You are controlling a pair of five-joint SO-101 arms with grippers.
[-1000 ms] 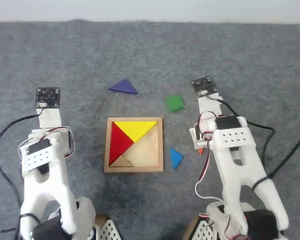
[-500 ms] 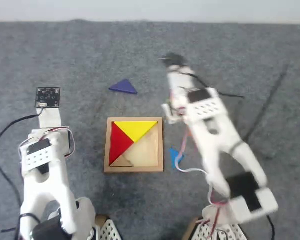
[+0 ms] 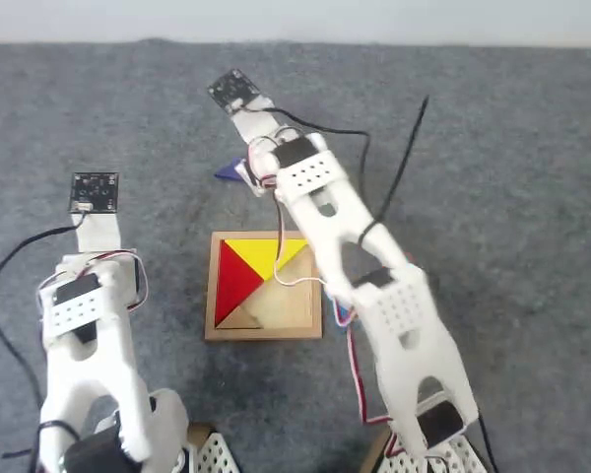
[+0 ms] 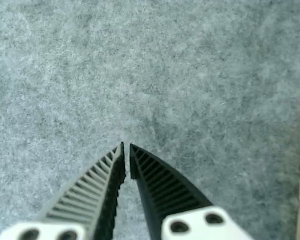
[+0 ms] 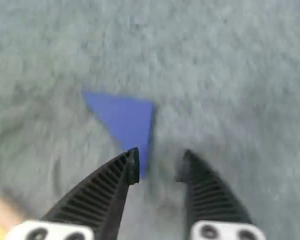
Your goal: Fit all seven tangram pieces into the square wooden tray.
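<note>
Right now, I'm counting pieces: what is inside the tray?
A red triangle, a yellow triangle and a small wood-coloured triangle lie in the tray; the right arm hides its right edge.

The tray (image 3: 264,335) is smooth pale wood on fuzzy, matt grey cloth (image 3: 512,197). Beside the tray, the left arm (image 3: 84,335) and right arm (image 3: 325,207) are white plastic, and the left gripper (image 4: 126,146) is ribbed black plastic.

The right arm (image 3: 320,212) stretches over the tray's (image 3: 213,296) right side and far edge, barring the way there. The left arm (image 3: 84,305) stands well left of the tray. Bare carpet (image 3: 177,246) between them gives room, as does the tray's near side.
</note>
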